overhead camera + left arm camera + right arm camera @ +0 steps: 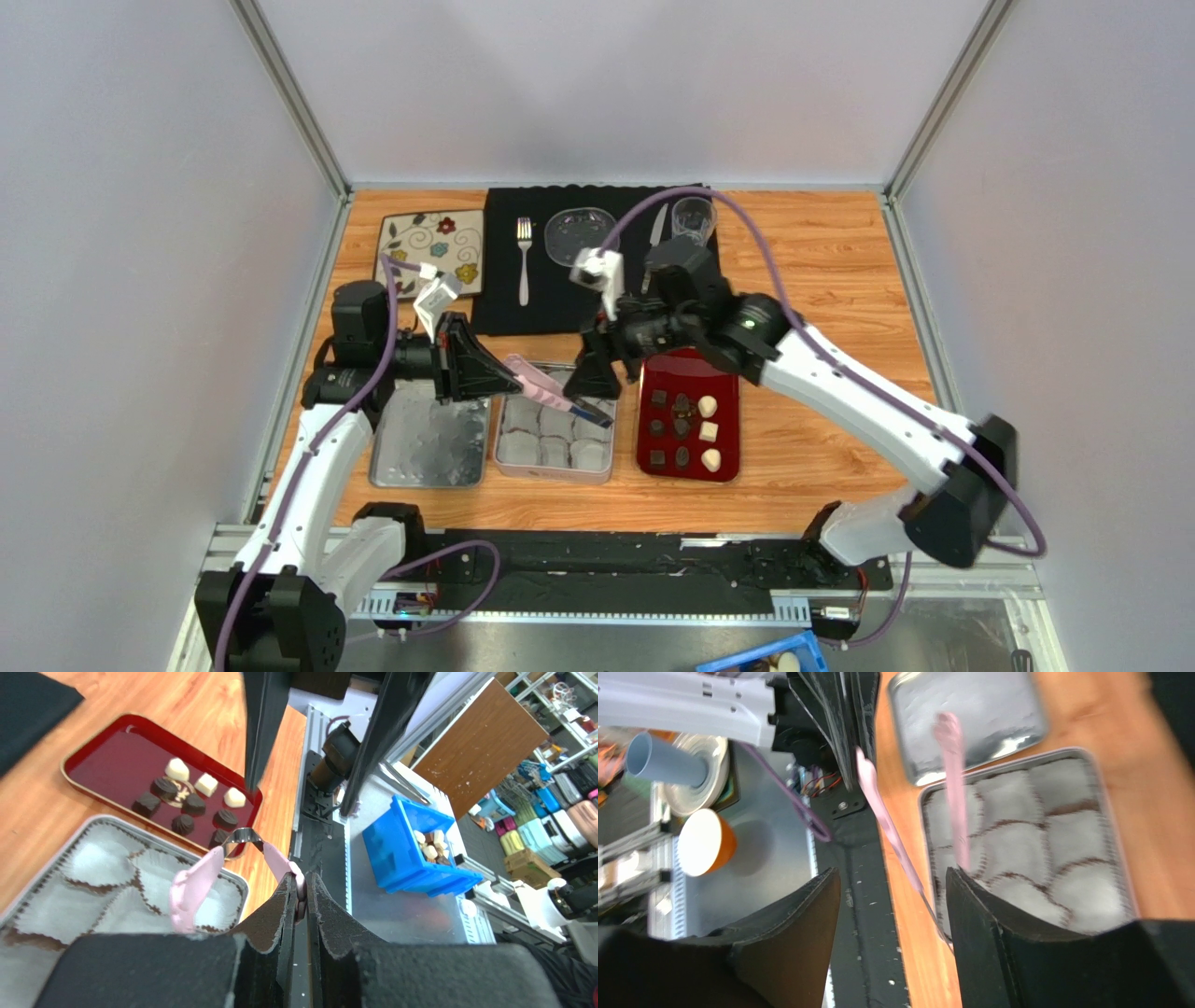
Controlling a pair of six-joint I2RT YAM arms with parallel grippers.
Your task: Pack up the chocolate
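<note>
From above, the left end effector [484, 375] is clenched on one arm of the pink plastic tongs [547, 389]. Their hinge points away, under the right end effector [596, 378], above the silver tin [554, 478] of white paper cups [554, 431].

Left wrist view: the other arm hangs free, so this seems a handover grip, not a working one. The brown and cream chocolate pieces [189, 801] lie ahead on the dark red tray [105, 756], unpacked.

Right wrist view: its fingers [990, 938] stand wide apart, gripping nothing, the tongs between them.
</note>
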